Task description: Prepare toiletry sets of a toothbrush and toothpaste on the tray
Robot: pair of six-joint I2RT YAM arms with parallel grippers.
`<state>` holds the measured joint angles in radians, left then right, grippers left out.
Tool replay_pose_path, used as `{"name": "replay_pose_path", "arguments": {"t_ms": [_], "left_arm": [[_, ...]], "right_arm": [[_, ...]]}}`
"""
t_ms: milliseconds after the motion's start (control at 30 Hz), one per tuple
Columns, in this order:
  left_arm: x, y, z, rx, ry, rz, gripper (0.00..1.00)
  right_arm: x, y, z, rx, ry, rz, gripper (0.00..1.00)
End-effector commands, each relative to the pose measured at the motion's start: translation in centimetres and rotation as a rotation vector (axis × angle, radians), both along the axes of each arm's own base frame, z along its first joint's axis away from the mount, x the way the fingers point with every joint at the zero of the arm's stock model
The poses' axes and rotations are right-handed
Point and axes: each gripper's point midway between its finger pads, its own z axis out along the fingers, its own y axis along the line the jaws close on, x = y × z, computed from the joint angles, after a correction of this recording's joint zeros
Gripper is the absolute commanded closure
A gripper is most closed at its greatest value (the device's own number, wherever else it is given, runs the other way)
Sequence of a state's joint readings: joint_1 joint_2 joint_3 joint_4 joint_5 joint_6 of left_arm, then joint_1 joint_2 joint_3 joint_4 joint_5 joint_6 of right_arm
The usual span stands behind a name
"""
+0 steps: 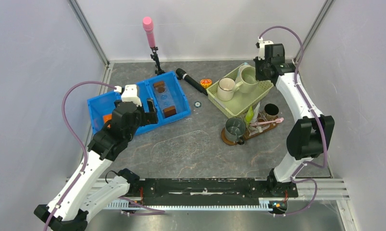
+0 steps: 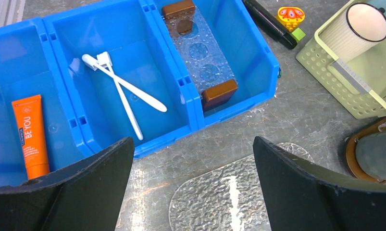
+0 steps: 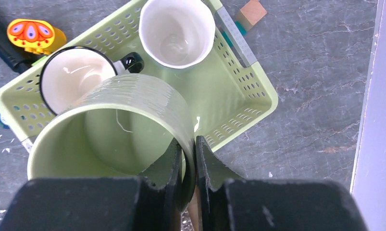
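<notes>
Now pinching the green mug point(image 3: 128, 108) by its wall between the right gripper point(image 3: 185, 150)'s fingers, over the pale basket point(image 3: 239, 98) at the table point(image 1: 215, 163)'s far right corner. Hovering the left gripper point(image 2: 192, 147), fingers spread wide, above the blue bin point(image 2: 258, 53). Resting a pink toothbrush point(image 1: 264, 123) on the tray point(image 1: 226, 141) toward the right edge.

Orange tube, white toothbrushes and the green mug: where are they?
orange tube point(image 2: 31, 136), left wrist view, middle of its body.
white toothbrushes point(image 2: 115, 79), left wrist view, where the two cross.
green mug point(image 3: 133, 96), right wrist view, its ribbed outer wall.

left arm point(image 1: 92, 168): white links, black joints | right arm point(image 1: 292, 91): same white-and-black build | mauve cables point(image 1: 68, 110) looping from wrists | black wedge-shaped fingers point(image 2: 85, 187)
</notes>
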<state>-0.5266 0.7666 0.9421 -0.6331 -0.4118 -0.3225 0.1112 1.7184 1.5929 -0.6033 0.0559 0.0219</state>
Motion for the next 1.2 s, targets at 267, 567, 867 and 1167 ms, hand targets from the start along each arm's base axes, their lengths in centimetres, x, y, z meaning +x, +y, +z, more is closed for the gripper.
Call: {"name": "replay_pose_path", "arguments": {"t_ms": [267, 567, 867, 1167], "left_arm": [[0.5, -0.3, 0.6, 0.009, -0.033, -0.021, 0.00], [0.9, -0.2, 0.8, 0.000, -0.061, -0.007, 0.00], [1.4, -0.1, 0.9, -0.001, -0.085, 0.009, 0.00], [1.6, 0.0, 1.1, 0.002, -0.088, 0.018, 0.00]], "right_arm": [[-2.2, 6.4, 11.6, 0.100, -0.224, 0.160, 1.00], [-7.1, 14.4, 12.3, 0.117, -0.186, 0.325, 1.00], [-12.7, 21.4, 8.9, 0.111, -0.123, 0.500, 1.00], [-17.7, 25.7, 2.3, 0.083, -0.030, 0.535, 1.00]]}}
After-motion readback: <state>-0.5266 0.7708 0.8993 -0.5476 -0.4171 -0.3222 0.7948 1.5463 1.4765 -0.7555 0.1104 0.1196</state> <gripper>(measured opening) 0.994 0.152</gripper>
